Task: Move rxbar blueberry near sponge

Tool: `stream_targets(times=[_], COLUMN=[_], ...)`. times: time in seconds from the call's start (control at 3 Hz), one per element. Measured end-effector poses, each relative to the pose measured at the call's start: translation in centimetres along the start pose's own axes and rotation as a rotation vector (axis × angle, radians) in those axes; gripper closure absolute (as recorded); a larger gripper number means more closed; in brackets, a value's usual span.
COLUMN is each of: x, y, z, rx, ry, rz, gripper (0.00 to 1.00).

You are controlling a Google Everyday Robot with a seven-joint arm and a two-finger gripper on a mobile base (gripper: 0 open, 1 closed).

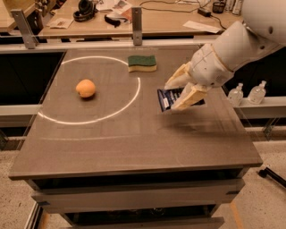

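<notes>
The rxbar blueberry [167,98] is a dark navy bar with white print, held between my gripper's cream fingers and lifted a little above the table at the right of centre. My gripper [178,92] is shut on it, one finger above the bar and one below. The sponge [142,62], green on top with pale yellow foam below, lies flat near the table's far edge, some way up and left of the bar. The white arm [232,49] comes in from the upper right.
An orange [86,88] sits on the left half of the brown table [134,143], inside a white painted ring [134,96]. Two small clear bottles [246,93] stand off the table's right edge. A cluttered bench [147,13] runs behind.
</notes>
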State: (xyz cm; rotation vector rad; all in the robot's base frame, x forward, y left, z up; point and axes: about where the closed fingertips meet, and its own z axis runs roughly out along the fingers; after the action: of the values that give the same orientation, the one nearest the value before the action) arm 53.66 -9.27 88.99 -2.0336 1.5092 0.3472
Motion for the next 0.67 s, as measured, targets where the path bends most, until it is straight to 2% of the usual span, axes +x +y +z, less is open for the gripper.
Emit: stream_targets(times=[0.67], x=[0.28], y=[-0.99], z=[-0.04], rx=[0.03], ry=[0.014], rz=[0.009], gripper=[1.0])
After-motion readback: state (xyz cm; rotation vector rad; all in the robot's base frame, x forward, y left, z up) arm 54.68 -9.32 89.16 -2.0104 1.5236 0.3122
